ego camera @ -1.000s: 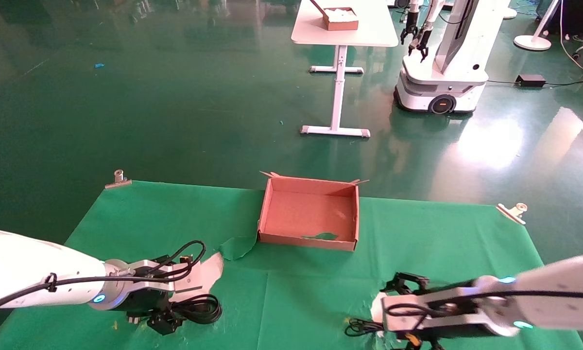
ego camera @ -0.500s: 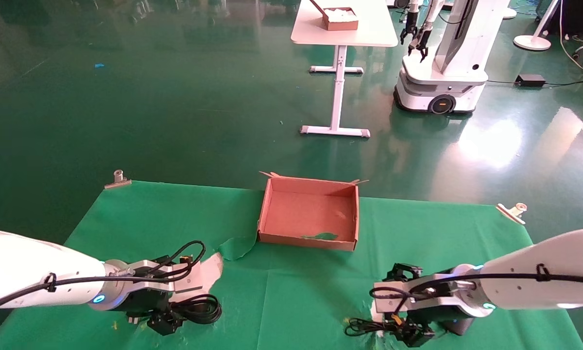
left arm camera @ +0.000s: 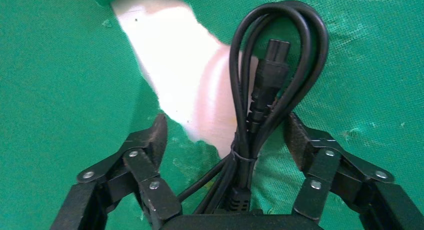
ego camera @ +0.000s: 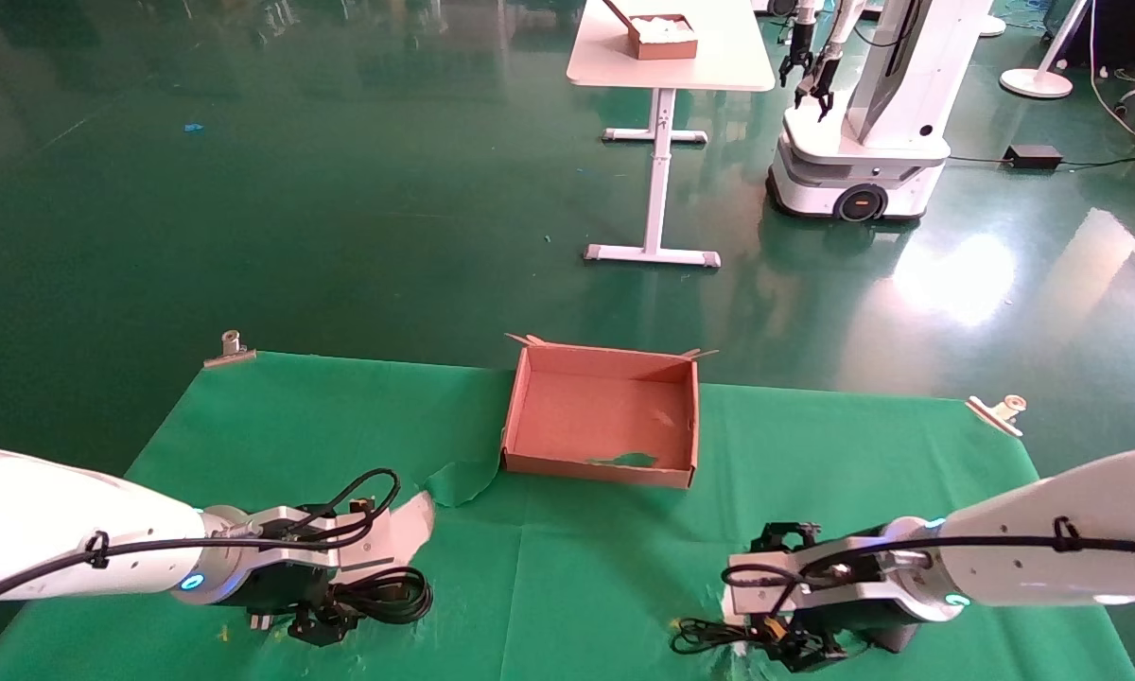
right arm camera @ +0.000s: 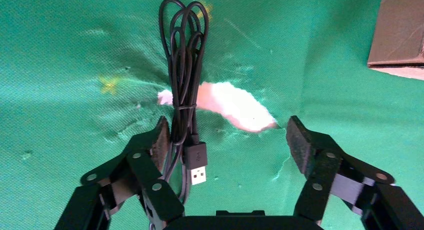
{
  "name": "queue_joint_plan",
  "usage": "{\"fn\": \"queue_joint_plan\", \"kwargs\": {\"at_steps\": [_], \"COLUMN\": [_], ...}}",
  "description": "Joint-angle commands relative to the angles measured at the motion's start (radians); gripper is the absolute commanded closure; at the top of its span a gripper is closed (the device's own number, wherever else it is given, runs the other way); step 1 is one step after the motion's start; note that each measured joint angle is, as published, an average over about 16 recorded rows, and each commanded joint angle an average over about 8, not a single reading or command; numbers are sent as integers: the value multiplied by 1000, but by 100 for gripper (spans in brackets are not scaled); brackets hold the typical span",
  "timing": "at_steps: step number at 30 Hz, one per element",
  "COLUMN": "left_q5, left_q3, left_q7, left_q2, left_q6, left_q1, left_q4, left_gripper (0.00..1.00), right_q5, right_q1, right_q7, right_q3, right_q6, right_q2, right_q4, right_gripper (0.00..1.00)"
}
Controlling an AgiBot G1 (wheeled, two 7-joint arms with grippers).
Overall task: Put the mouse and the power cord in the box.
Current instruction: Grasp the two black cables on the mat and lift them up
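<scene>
Black rubbery power cord (left arm camera: pixel 272 85), loosely coiled, tied, between the wide-open, empty left pincer (left arm camera: pixel 225 140)

My left gripper (ego camera: pixel 326 619) is low over the near left part of the table (ego camera: pixel 246 416), and the power cord (left arm camera: pixel 272 85) lies on the cloth right under it, between my spread fingers (left arm camera: pixel 150 140), its loop reaching out ahead of them. My right gripper (ego camera: pixel 794 643) is low over the near right part, well apart from the left one. A thin cable (right arm camera: pixel 184 60) lies under it, bundled, just inside one finger (right arm camera: pixel 159 140), its plug (right arm camera: pixel 198 165) nearest my palm. The box (ego camera: pixel 520 416) stands ahead of both grippers, between them, near the table's far edge. Beyond it stand a desk (ego camera: pixel 719 66) and another robot (ego camera: pixel 870 123).
</scene>
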Motion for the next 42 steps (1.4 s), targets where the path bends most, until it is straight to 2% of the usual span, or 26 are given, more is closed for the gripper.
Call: {"fn": "queue_joint_plan", "kwargs": {"at_steps": [1,34,42], "left_q5": [0,-1,-33], "left_q3": [0,0,-24], "left_q7": [0,0,-8], "left_q2": [0,0,-17], "left_q6": [0,0,14], "left_q1": [0,0,-29], "left_q4": [0,0,-5], "left_gripper": [100,100,100], "right_q5": [1,6,37], "right_q1": [-1,-2,53], "right_q7": [0,-2,11], "right_q3": [0,3,50], "right_q6": [-1,-5,10], "right_q2": [1,6,49], "right_q4": [2,11,27], "right_gripper": [100,100,100]}}
